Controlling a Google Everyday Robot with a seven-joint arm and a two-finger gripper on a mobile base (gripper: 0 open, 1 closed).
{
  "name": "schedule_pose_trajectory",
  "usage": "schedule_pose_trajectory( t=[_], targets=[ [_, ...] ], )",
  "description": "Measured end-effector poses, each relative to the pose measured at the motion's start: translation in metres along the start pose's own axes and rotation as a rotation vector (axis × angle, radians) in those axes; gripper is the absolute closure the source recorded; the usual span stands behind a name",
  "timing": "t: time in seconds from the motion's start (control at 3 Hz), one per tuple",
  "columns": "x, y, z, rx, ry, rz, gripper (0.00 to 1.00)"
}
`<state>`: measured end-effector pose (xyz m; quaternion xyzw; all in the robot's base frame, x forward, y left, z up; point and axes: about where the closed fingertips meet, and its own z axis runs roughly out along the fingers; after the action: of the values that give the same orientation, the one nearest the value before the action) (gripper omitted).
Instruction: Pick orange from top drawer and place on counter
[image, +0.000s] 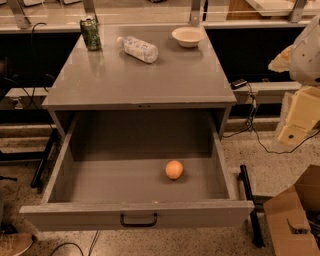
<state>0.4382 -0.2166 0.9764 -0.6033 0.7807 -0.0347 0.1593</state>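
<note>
The orange (174, 169) lies loose on the floor of the top drawer (100, 182), right of centre and towards the front, touching no wall; the drawer stands pulled fully out, its black handle (138, 220) at the middle of the front panel. The gripper (299, 116) hangs at the right edge of the view, beyond the cabinet's right side and well apart from the fruit; whether it is spread or closed I cannot tell. The counter (140, 82) above carries a green can (90, 34), a plastic bottle (138, 49) lying on its side and a white bowl (188, 36), all towards the back, so the front half is bare. The pick has likely not begun. The risks, as I judge them: a round fruit may roll off at a glancing touch and run to a wall; the arm may clip the counter's front edge while descending or lifting out; set down carelessly, the orange could roll off the smooth top.
</note>
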Motion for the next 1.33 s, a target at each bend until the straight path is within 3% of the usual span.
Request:
schedule_pose_trajectory(
  t=[0.33,0.67,1.0,1.33],
  targets=[
    [0.000,0.000,0.000,0.000,0.000,0.000,0.00],
    [-0.015,0.002,0.015,-0.003,-0.074,-0.047,0.00],
    [-0.052,0.008,0.058,-0.059,-0.208,-0.128,0.00],
    [-0.094,0.021,0.104,-0.146,-0.318,-0.186,0.00]
  ],
)
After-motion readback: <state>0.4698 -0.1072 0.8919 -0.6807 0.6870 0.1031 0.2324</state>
